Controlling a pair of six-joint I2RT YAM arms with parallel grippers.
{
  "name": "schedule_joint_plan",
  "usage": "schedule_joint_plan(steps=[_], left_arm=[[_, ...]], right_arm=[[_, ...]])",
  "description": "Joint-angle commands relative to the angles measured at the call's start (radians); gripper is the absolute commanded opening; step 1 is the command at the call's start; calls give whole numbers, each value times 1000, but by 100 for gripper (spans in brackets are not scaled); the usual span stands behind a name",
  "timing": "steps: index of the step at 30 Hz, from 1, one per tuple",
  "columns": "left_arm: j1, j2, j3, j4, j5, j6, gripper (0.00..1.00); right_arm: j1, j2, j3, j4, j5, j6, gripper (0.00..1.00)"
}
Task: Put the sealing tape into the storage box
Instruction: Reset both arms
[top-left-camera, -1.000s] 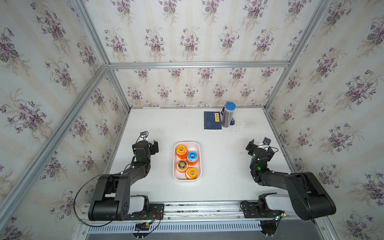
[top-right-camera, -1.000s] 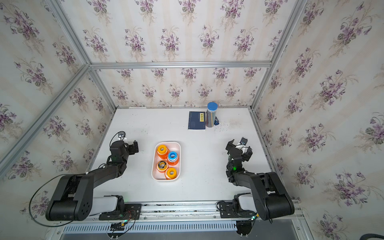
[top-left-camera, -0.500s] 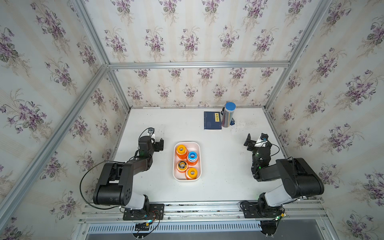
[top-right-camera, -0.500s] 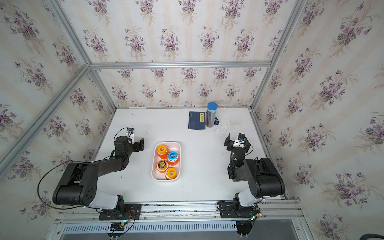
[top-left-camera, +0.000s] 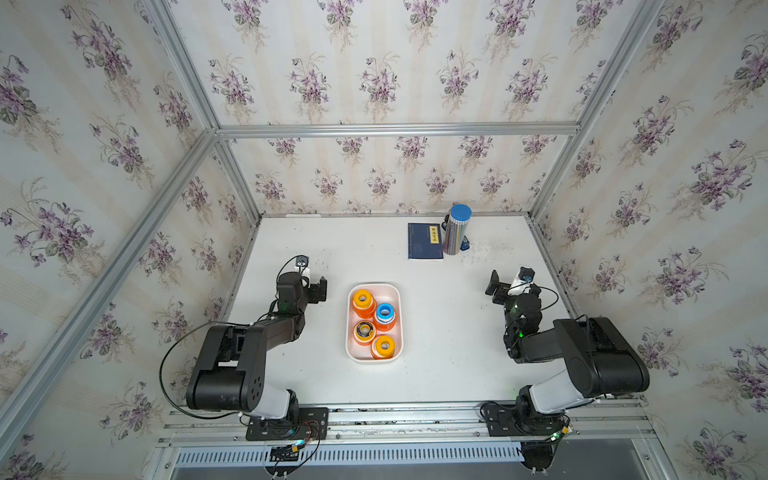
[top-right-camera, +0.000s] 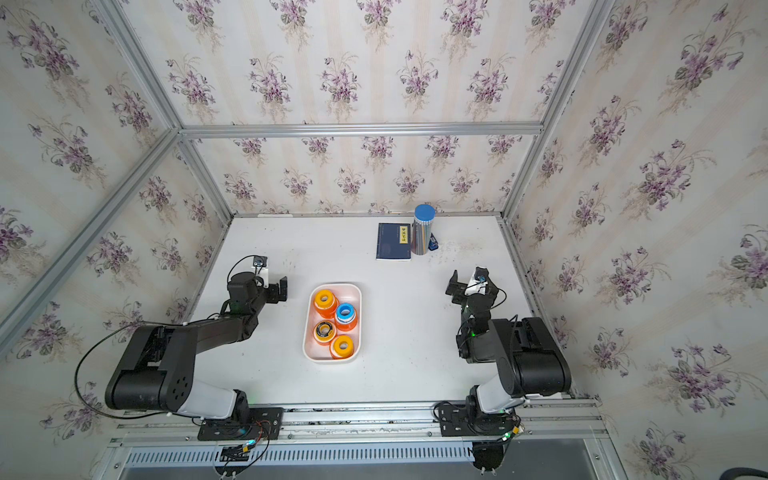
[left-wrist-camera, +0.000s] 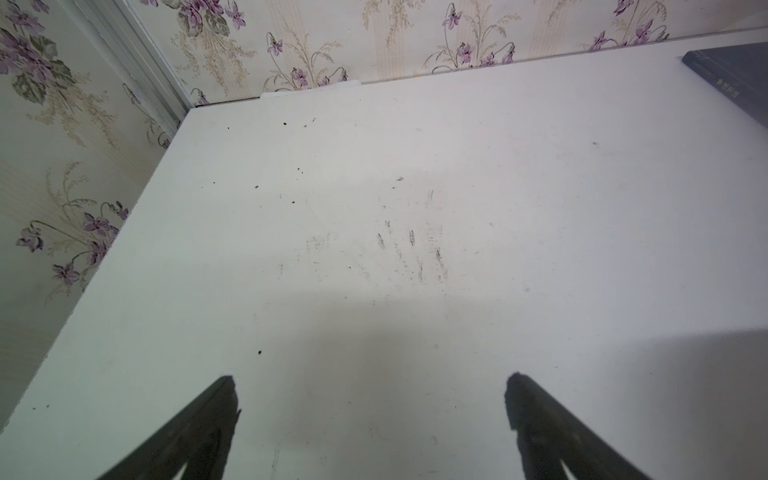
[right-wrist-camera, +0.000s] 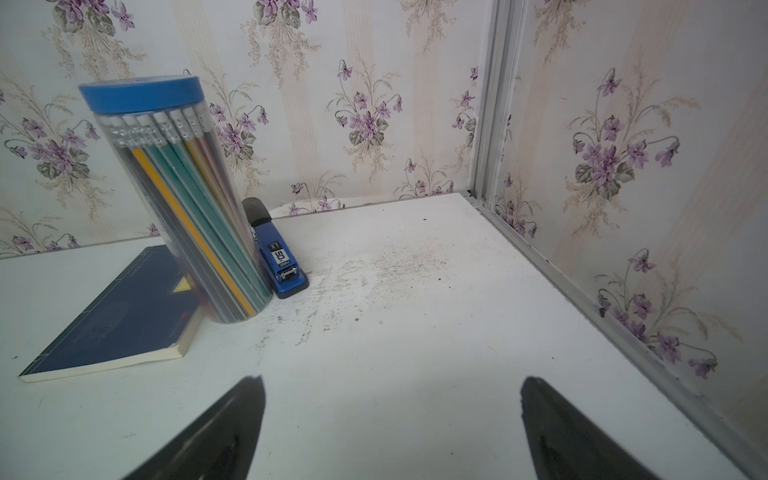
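The blue stapler carries a label reading "50"; the small word under it looks like "deli" but is too small to be sure. The dark blue notebook has a yellow label, and the writing on it and along the spine cannot be read.

The storage box, a shallow white tray, lies in the middle of the white table, between the two arms. The sealing tape is inside it. Four spool tops show: an orange one at the far end, a blue spool sitting on an orange one, one with a dark centre, and an orange-yellow one at the near end.

A clear pencil tub with a blue cap stands upright near the back wall, packed with pencils. The notebook lies just beside it on one side and the stapler on the other.

The left gripper has its jaws spread wide over bare, scuffed tabletop and holds nothing. The right gripper is likewise spread and empty, pointing toward the tub. Both are well apart from the box.
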Motion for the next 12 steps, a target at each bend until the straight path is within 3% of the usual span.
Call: schedule_joint_plan(steps=[1, 12], left_arm=[[0, -2, 1, 12, 10, 7, 100], [-1, -2, 1, 12, 10, 6, 100]], right_arm=[[1, 0, 0, 6, -1, 11, 100], [4, 0, 2, 6, -4, 6, 100]])
